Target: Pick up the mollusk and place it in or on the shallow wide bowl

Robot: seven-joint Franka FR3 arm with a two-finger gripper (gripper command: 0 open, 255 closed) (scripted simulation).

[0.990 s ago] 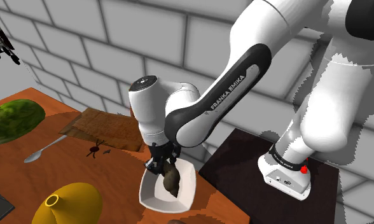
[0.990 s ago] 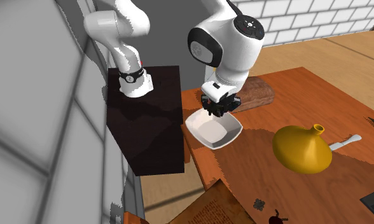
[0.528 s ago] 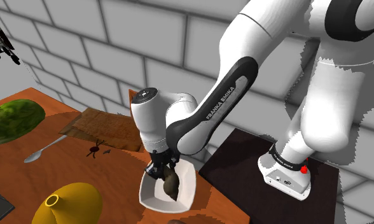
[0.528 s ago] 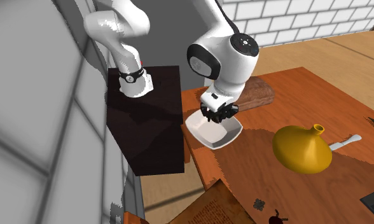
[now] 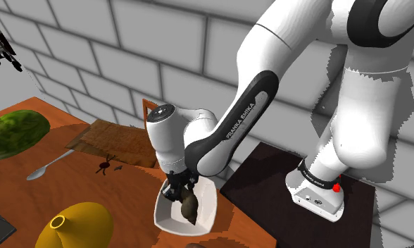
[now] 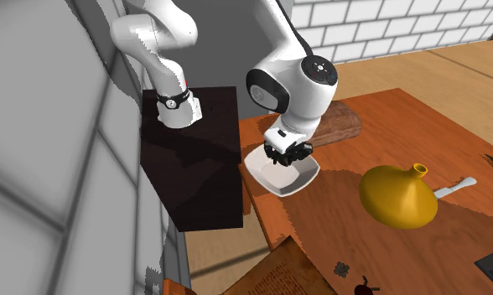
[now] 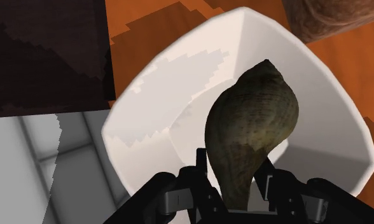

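A brown-green spiral shell (image 7: 252,121), the mollusk, is clasped at its narrow end between my two black fingers. My gripper (image 7: 235,168) holds it low inside the white squarish shallow bowl (image 7: 147,127), its broad end pointing toward the far rim. In the shoulder view the shell (image 5: 189,204) hangs under the gripper (image 5: 179,191), down within the bowl (image 5: 211,201). In the second exterior view the gripper (image 6: 285,153) sits over the bowl (image 6: 293,178) at the table's edge beside the dark stand.
A yellow gourd-shaped vase (image 5: 75,225) (image 6: 396,197) stands near the bowl. A spoon (image 5: 47,168), a small black insect figure (image 5: 105,165), a brown board (image 5: 117,141) and a green lumpy object (image 5: 12,134) lie farther off. The dark stand (image 6: 194,159) borders the table.
The arm has come down a little, carrying the shell deeper into the white bowl. The grip on the shell is unchanged.
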